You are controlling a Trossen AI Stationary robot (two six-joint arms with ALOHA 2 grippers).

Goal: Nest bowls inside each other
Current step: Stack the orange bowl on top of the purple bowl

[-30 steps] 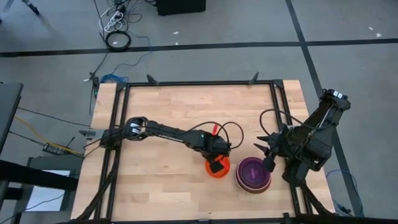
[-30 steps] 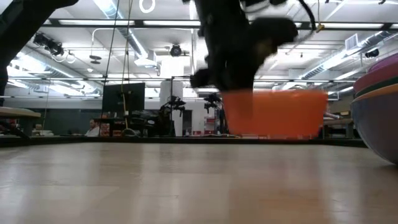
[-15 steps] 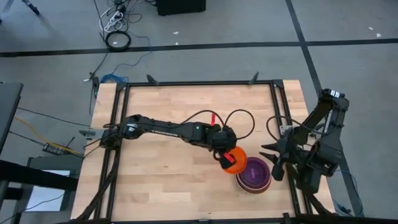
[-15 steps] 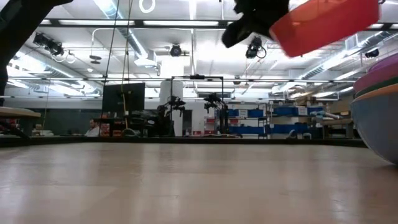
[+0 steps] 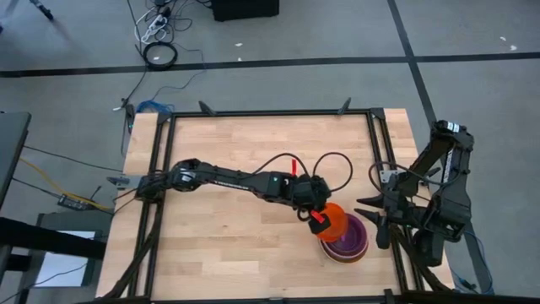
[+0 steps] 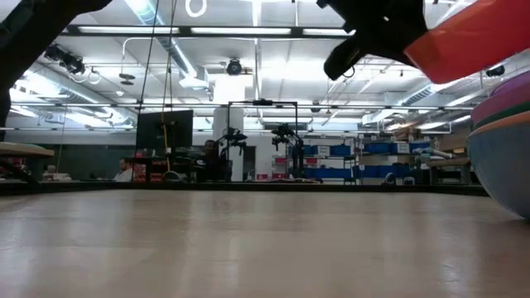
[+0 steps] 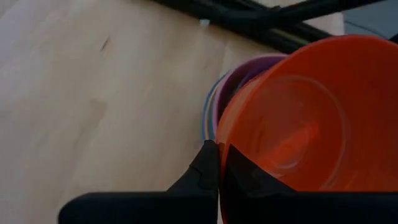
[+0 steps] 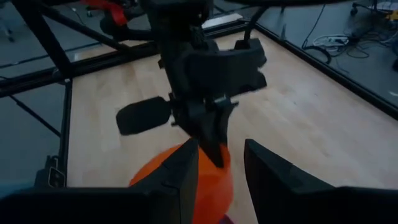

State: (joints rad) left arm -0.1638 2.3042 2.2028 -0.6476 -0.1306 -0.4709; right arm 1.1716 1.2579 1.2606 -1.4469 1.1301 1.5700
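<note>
The step in hand is the carrying of an orange bowl to the stack, which sits on the table in the lower right of the high view. The stack shows a purple bowl as its innermost visible layer, with blue and other rims outside it; its full make-up cannot be told from these views.

The left gripper reaches across from the left of the high view, its fingers clamped together on the orange bowl's rim. In the left wrist view one finger lies over the rim's near edge, with the bowl open toward the camera and the stack's purple and blue rims just behind it. In the low view the bowl hangs tilted in the upper right of the frame, clear of the table and above the stack's flank at the right edge.

The right gripper waits just right of the stack, its fingers apart and holding nothing. Its wrist view looks between its own fingers at the left gripper and the orange bowl beneath.

Judgement: the bowl overlaps the stack's upper left edge but is not yet centred or level. The next move calls for shifting it over the purple bowl's mouth, righting the tilt, lowering until it seats, then parting the fingers. A tilted release risks the bowl lodging crooked or slipping off.
</note>
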